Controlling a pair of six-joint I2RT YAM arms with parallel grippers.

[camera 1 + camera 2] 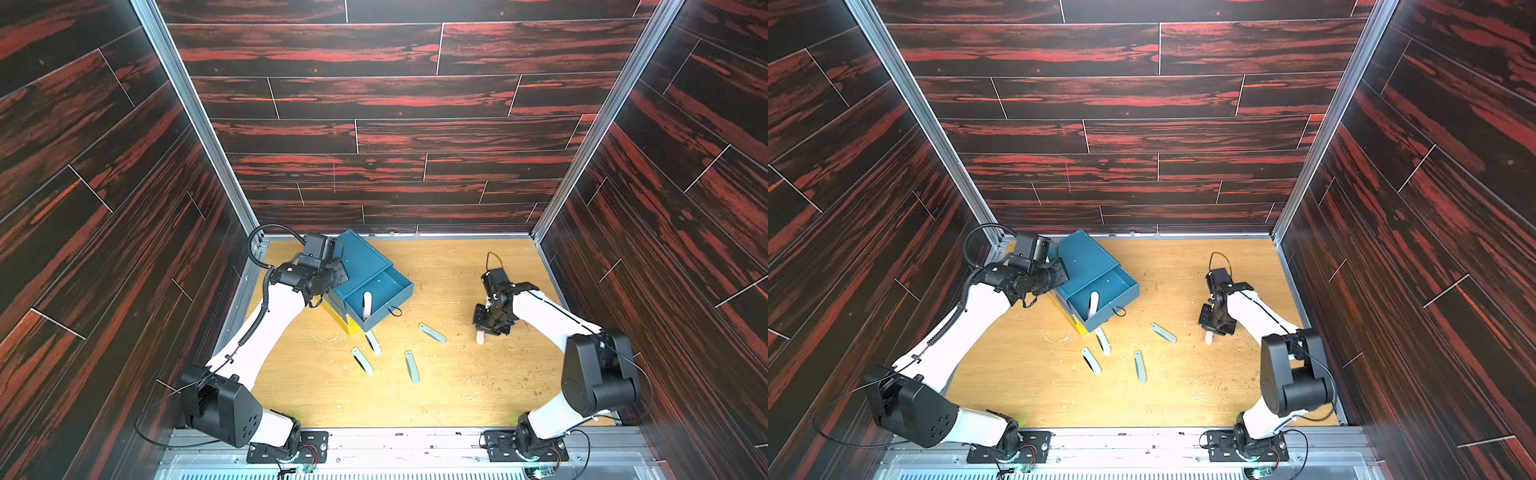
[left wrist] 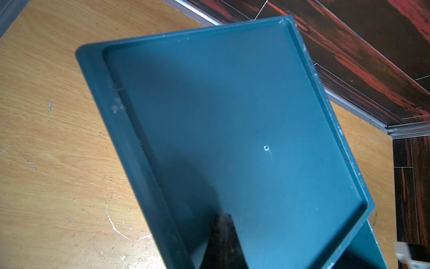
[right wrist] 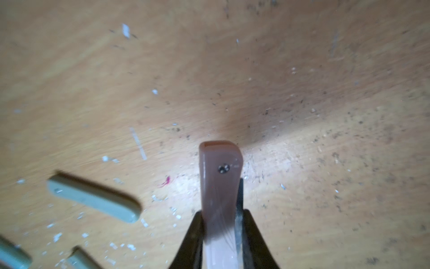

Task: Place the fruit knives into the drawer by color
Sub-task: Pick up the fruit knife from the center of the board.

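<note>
The drawer chest (image 1: 361,257) has a teal top and stands at the back left. Its teal upper drawer (image 1: 401,291) is pulled out, and one pinkish-white fruit knife (image 1: 367,303) leans inside it. Several grey-green knives lie on the table in front: (image 1: 432,332), (image 1: 373,341), (image 1: 362,360), (image 1: 412,366). My right gripper (image 3: 221,216) is shut on a pink knife (image 3: 220,177), which sticks out past the fingers just above the table (image 1: 481,336). My left gripper (image 2: 226,233) is shut and rests against the chest's teal top (image 2: 232,116).
The chest's yellow lower part (image 1: 351,326) shows under the open drawer. A black loop pull (image 1: 395,311) hangs off the drawer front. Dark wood-pattern walls close in the table on three sides. Crumbs and scratches mark the wooden tabletop (image 1: 457,395).
</note>
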